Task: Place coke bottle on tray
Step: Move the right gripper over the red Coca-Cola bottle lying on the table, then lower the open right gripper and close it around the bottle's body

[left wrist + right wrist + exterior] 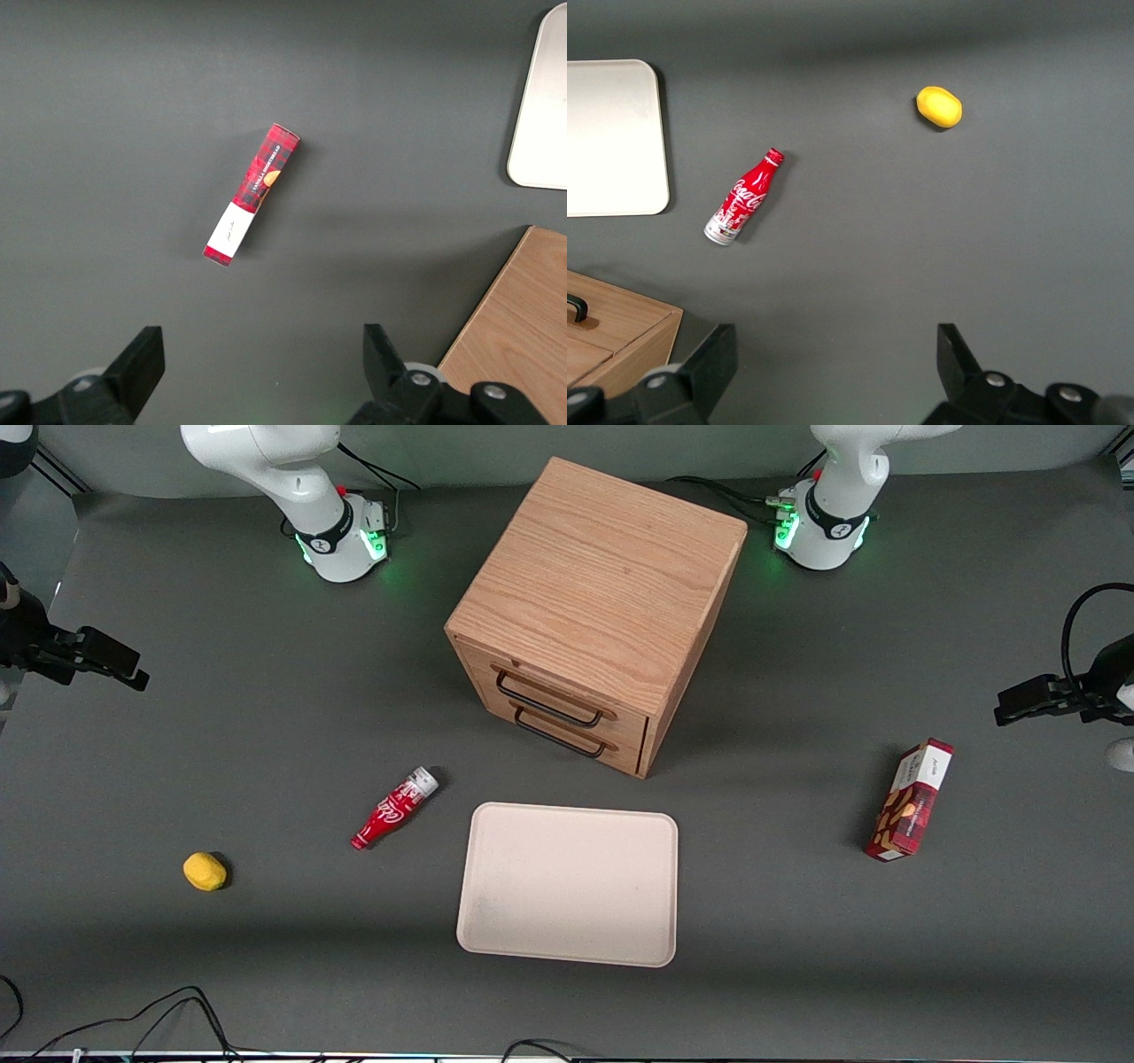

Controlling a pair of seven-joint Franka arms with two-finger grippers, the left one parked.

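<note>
- So the coke bottle [395, 807] is lying on its side on the dark tabletop [221, 717], just beside the tray [569, 883] but not touching it; red neck end points toward the front camera, silvery base toward the wooden drawer cabinet [595, 615]
- tray sits flat in front of the cabinet's drawers, nothing on it
- end effector [833, 372] hangs up high toward the working arm's end of the tabletop, fingers spread wide and holding nothing; bottle [744, 197] is well apart from it
- small yellow lemon-looking thing [205, 871] sits nearer the working arm's end than the bottle
- red snack box [910, 800] is off toward the parked arm's end
</note>
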